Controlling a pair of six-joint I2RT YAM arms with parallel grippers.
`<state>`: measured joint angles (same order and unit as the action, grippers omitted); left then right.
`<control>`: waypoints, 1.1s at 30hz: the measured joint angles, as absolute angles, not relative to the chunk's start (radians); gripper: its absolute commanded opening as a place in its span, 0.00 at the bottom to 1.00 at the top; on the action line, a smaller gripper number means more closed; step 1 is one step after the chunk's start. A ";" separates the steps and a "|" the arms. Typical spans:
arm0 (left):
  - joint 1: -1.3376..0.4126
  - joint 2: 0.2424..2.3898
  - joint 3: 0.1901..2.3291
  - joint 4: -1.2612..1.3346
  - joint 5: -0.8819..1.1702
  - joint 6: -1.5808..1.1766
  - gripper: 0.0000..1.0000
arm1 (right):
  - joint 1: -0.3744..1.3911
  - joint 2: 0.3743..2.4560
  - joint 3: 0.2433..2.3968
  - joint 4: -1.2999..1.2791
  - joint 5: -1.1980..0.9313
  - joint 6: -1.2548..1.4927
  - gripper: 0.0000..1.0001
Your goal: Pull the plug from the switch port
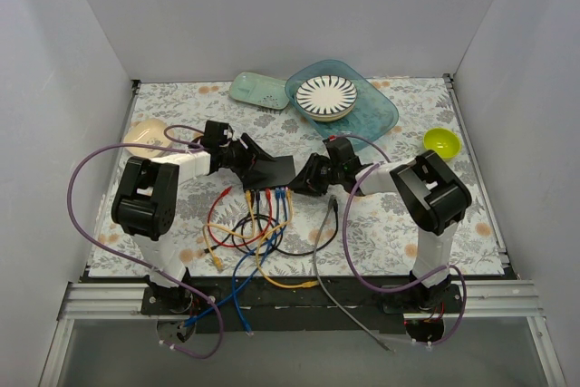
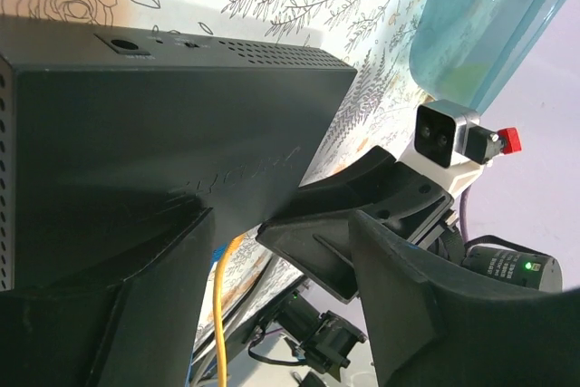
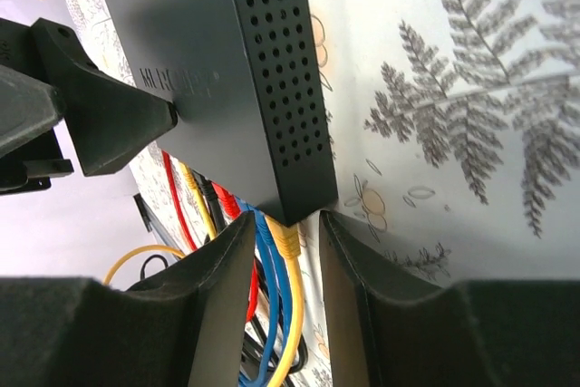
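Observation:
The switch (image 1: 274,171) is a flat black box lying mid-table, with red, yellow, black and blue cables plugged along its near edge. In the left wrist view the switch (image 2: 163,124) fills the left half. My left gripper (image 1: 254,160) is open, and one finger (image 2: 100,314) rests on the switch's top face. My right gripper (image 1: 304,178) is at the switch's right near corner. Its fingers (image 3: 217,296) stand open on either side of the yellow plug (image 3: 288,244) in the end port, with a gap on both sides.
Tangled cables (image 1: 254,233) spread toward the near edge, with a loose grey cable (image 1: 324,224) to their right. A teal tray (image 1: 381,113) with a striped plate, a green dish (image 1: 258,90), a lime bowl (image 1: 441,142) and a cream bowl (image 1: 145,138) are farther back.

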<state>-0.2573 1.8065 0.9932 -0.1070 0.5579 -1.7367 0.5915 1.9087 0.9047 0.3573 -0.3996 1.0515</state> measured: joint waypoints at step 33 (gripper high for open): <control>-0.257 1.799 0.972 -0.096 0.556 -1.748 0.59 | 0.606 1.955 0.866 0.516 -0.413 1.210 0.37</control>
<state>-0.2573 1.7988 0.9722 -0.0963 0.5564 -1.7481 0.6056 1.9553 0.8661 0.5159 -0.4133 1.2098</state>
